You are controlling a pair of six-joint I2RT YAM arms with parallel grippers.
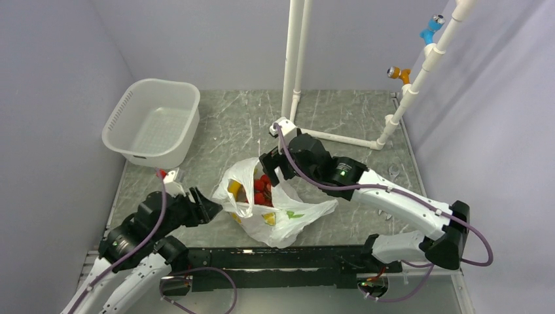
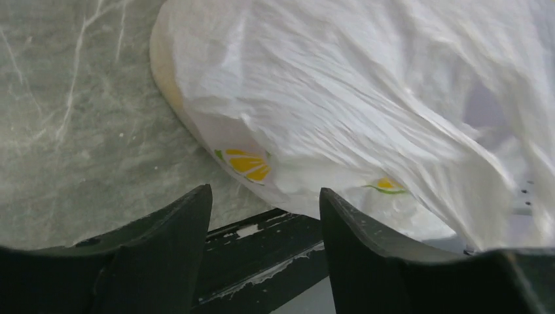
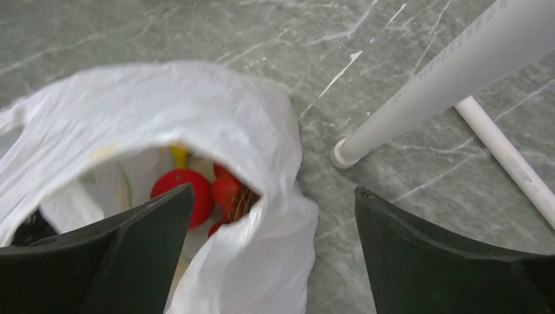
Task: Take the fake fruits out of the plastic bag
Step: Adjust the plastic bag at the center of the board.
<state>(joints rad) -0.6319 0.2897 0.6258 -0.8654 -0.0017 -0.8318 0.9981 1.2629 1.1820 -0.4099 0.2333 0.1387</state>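
The plastic bag (image 1: 288, 212) lies crumpled in the middle of the table, its mouth open upward. Inside show the fake fruits: a larger red round fruit (image 3: 190, 186), a cluster of small red balls (image 3: 228, 191) and the tip of a yellow banana (image 3: 179, 156); from above they are a red patch (image 1: 263, 190). My right gripper (image 1: 269, 171) (image 3: 273, 193) hangs open over the bag's mouth, with a fold of the rim between its fingers but not pinched. At the bag's left side, my left gripper (image 1: 211, 204) (image 2: 265, 196) is open and holds nothing; the bag (image 2: 340, 98) lies just ahead of it.
A rigid white perforated tub (image 1: 152, 121) stands at the back left. An upright white pipe frame (image 1: 293, 59) rises behind the bag, with its foot (image 3: 343, 154) close to my right gripper. A black rail (image 1: 275, 258) runs along the table's near edge.
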